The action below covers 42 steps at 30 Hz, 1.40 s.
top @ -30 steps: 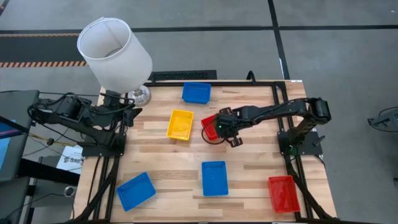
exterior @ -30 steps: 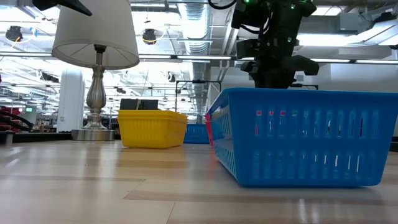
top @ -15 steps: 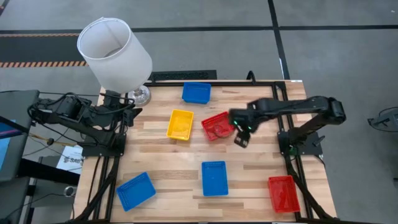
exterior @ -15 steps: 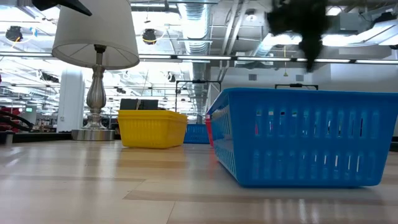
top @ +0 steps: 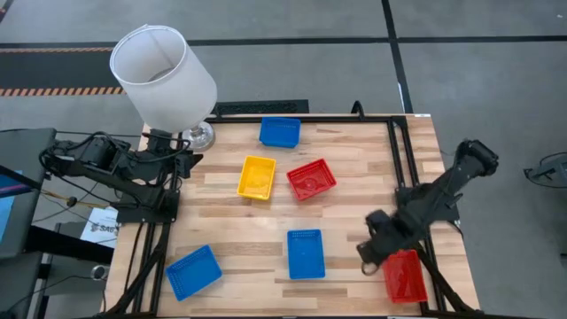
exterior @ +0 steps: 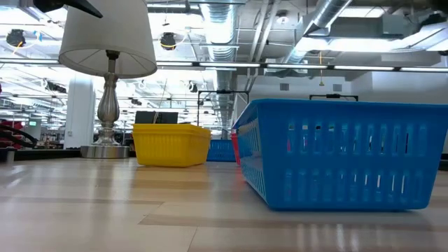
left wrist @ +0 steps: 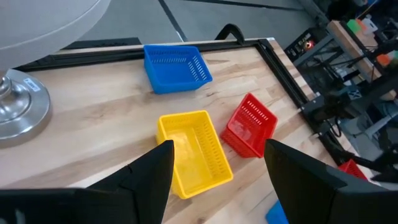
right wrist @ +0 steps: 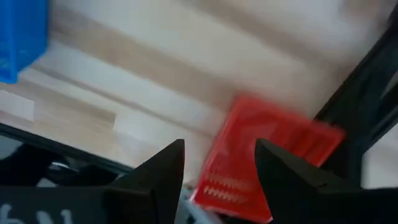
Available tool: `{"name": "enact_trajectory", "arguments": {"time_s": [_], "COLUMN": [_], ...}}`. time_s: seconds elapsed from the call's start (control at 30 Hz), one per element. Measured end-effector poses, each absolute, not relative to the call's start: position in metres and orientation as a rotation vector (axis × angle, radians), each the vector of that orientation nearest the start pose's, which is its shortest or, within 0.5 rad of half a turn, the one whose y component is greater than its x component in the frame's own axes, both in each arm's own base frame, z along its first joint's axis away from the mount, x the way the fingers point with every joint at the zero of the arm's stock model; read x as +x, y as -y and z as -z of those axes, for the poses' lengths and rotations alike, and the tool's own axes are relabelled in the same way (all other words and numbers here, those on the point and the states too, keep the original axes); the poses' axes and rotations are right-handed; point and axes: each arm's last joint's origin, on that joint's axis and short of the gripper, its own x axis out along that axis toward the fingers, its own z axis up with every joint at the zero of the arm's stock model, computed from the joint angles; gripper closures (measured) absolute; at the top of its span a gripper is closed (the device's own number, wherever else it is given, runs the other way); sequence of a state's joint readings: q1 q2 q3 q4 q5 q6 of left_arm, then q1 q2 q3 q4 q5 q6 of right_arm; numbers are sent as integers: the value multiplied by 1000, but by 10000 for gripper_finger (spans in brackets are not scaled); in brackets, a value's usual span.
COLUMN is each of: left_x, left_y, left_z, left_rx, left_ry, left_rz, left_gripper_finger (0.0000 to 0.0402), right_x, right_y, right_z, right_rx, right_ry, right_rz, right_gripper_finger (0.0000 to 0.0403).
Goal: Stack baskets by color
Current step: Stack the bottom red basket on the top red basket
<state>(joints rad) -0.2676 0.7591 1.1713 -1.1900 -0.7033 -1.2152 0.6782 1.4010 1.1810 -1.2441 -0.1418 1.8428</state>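
Six baskets rest flat on the wooden table: a blue one point(top: 279, 132) at the far edge, a yellow one point(top: 256, 176) and a red one point(top: 311, 179) side by side in the middle, a blue one point(top: 306, 253) toward the near edge, a blue one point(top: 193, 270) at the near left and a red one point(top: 404, 275) at the near right. My right gripper point(top: 368, 259) hangs open, pointing down, just left of the near-right red basket point(right wrist: 261, 168) and above it. My left gripper point(left wrist: 217, 168) stays open and raised at the table's left edge.
A lamp with a white shade point(top: 162, 78) stands on its metal foot point(left wrist: 22, 109) at the table's far left corner. Black frame rails point(top: 396, 155) run along the table's right and far edges. Bare wood lies between the middle baskets and the near ones.
My right gripper has let go of the middle red basket, risen, rolled about its own axis and swung fast toward the table's near right corner, over to the other red basket. The middle red basket now lies flat beside the yellow one.
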Motion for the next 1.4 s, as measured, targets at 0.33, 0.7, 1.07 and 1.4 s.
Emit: {"name": "enact_trajectory", "arguments": {"time_s": [0.33,0.7,1.07,1.4], "left_x": [92,92,92,92], "left_y": [6,5,5,5], "left_z": [-376,-376,-376,-376], "left_rx": [-770,-734,-722,-722], "left_ry": [-335,-335,-328,-329], "left_rz": [-751,-756,-771,-771], "left_gripper_finger": [164,164,164,164], "right_x": [167,181,188,204], "right_y": [-201,-229,-223,-198], "right_z": [-234,-189,-182,-198], "right_rx": [1111,1063,1039,958], "right_ry": [-1515,-1524,-1532,-1491], "right_rz": [930,1014,1073,899], "right_gripper_finger": [184,184,318,396]}}
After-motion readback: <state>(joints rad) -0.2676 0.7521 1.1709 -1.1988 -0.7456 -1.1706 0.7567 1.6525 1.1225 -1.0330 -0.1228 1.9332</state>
